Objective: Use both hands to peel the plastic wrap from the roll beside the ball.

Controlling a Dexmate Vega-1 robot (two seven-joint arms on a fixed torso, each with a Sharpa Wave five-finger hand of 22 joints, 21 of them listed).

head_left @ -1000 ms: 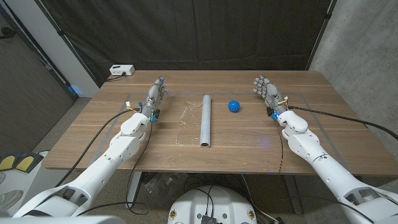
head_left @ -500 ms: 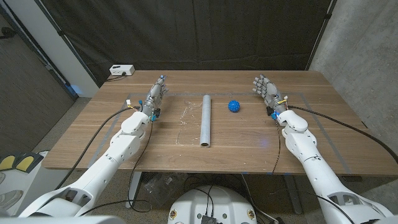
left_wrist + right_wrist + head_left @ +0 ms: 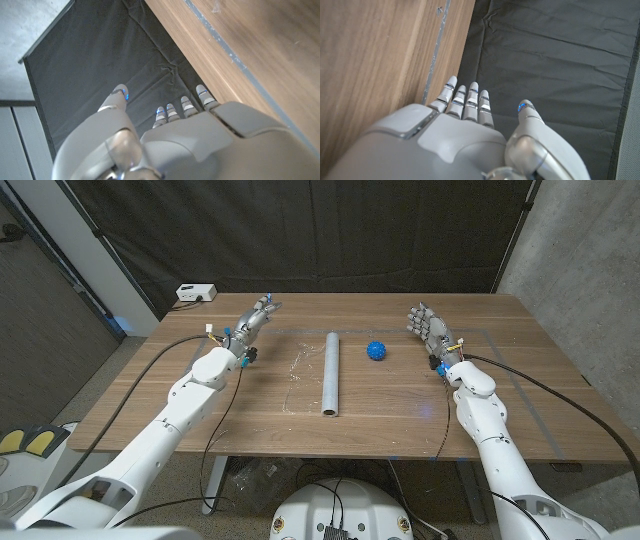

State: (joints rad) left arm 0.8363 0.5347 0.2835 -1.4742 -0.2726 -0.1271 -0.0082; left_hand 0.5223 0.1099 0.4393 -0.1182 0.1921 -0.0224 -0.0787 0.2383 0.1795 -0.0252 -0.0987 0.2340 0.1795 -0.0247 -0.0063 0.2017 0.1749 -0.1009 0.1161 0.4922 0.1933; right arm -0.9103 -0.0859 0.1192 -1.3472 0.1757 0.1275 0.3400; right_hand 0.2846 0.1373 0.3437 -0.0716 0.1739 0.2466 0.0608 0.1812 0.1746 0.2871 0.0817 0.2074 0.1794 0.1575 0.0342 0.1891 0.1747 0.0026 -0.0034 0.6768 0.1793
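A grey roll of plastic wrap (image 3: 330, 372) lies lengthwise at the middle of the wooden table (image 3: 380, 405). A loose clear sheet of wrap (image 3: 300, 375) spreads on the wood to its left. A blue spiky ball (image 3: 376, 350) sits just right of the roll's far end. My left hand (image 3: 248, 325) hovers over the far left of the table, fingers stretched and apart, holding nothing. My right hand (image 3: 429, 327) stands at the far right, fingers up and spread, empty. The left wrist view shows my left hand (image 3: 165, 140) and the right wrist view my right hand (image 3: 465, 135), both from behind.
A white power box (image 3: 196, 293) sits at the table's far left corner. Cables (image 3: 540, 370) trail from both wrists across the table. A black curtain (image 3: 320, 230) hangs behind the far edge. Grey tape lines (image 3: 480, 332) mark a rectangle on the wood.
My left hand has risen and moved toward the table's far edge, its fingers now turned more to the right. The right hand, roll and ball have stayed put.
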